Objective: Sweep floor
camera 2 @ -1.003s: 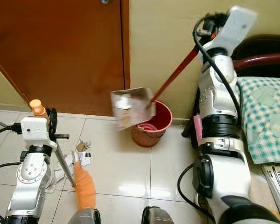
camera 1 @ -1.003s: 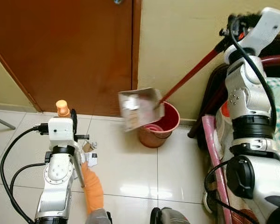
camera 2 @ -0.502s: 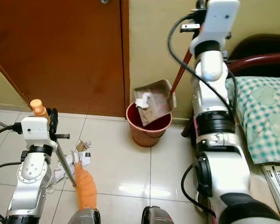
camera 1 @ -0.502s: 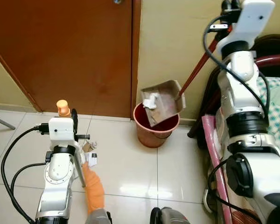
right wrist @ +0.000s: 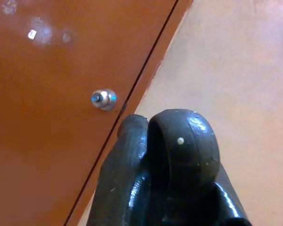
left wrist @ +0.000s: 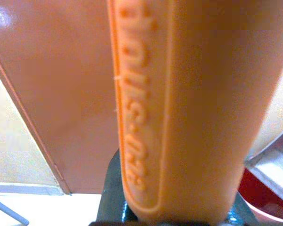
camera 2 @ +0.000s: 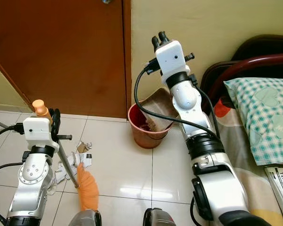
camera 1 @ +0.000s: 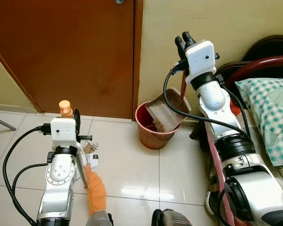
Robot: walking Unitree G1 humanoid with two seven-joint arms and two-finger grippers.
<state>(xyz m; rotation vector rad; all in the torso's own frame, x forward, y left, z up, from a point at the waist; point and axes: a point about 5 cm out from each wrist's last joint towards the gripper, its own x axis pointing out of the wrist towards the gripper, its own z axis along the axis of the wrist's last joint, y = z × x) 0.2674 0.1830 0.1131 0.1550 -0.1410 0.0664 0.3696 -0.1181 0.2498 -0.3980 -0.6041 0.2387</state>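
Note:
My right gripper is raised in front of the wall, shut on the red handle of a grey dustpan. The pan stands tipped steeply with its mouth down inside the red bucket. In the right wrist view the gripper's black fingertips sit close to the lens. My left gripper is shut on the broom's orange handle, low on the left. Its orange bristles rest on the tiles beside several white paper scraps.
A brown door and a beige wall close off the far side. A bed with a chequered pillow and a dark red frame runs along the right. A book lies at the lower right. Pale tiles stretch between broom and bucket.
My right arm swung the dustpan from the air left of the bucket over it and lowered it, tipping the pan into the bucket. The paper on the pan is gone. The left arm stayed put.

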